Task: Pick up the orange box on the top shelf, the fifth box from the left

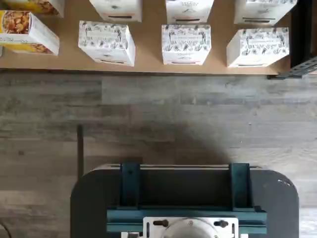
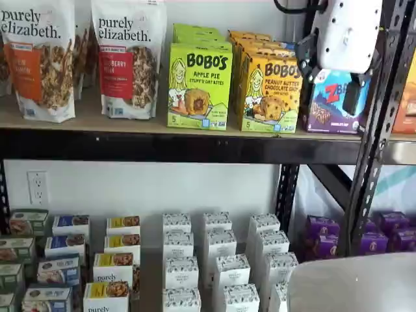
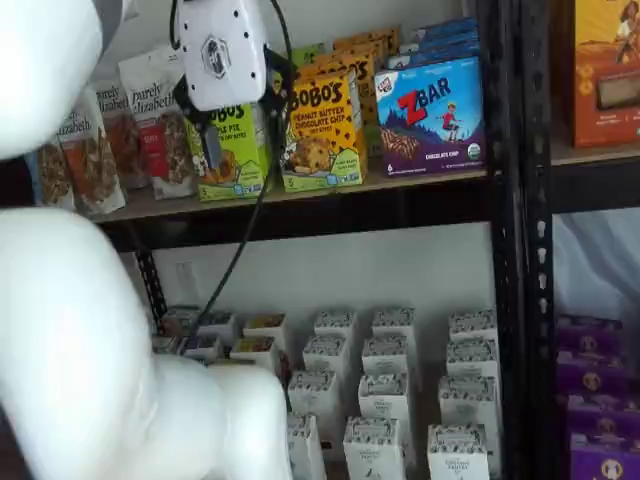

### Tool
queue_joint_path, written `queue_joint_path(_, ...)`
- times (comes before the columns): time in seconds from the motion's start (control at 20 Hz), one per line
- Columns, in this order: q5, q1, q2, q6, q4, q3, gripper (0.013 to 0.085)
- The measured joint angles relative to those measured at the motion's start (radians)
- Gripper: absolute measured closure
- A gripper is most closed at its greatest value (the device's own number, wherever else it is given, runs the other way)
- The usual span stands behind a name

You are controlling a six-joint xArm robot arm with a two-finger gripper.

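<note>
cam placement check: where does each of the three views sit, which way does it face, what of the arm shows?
Wrist view: on the wrist, looking down at floor and small white cartons; only the dark mount shows.
Shelf view: front-on to the top shelf; gripper before the blue Zbar box.
Shelf view: angled; gripper before the lime-green carton, white arm near the lens.
Both shelf views share the orange box.

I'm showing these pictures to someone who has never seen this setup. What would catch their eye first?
Probably the white gripper hanging in front of the top shelf, its black fingers over the blue Zbar box in a shelf view. Next, the orange box beside the lime-green Bobo's carton. Below stand rows of small white cartons.
</note>
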Motion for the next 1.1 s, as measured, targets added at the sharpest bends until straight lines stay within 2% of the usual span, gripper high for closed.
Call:
queue_joint_path(0.05, -0.003, 0.018, -0.001, 0.009, -0.020, 0.001, 0.0130)
queue_joint_path(0.1, -0.010, 0.055, -0.006, 0.027, -0.060, 0.005, 0.0130)
queue_joint_path(0.15, -0.014, 0.065, -0.008, 0.033, -0.072, 0.007, 0.0130)
queue_joint_path(0.55, -0.042, 0.071, -0.011, 0.039, -0.081, 0.013, 0.0130)
queue_joint_path(0.8, -0.109, 0.080, 0.014, 0.046, -0.103, 0.004, 0.0130)
queue_joint_path(1.1, -0.192, 0.072, 0.075, 0.042, -0.114, -0.028, 0.0130)
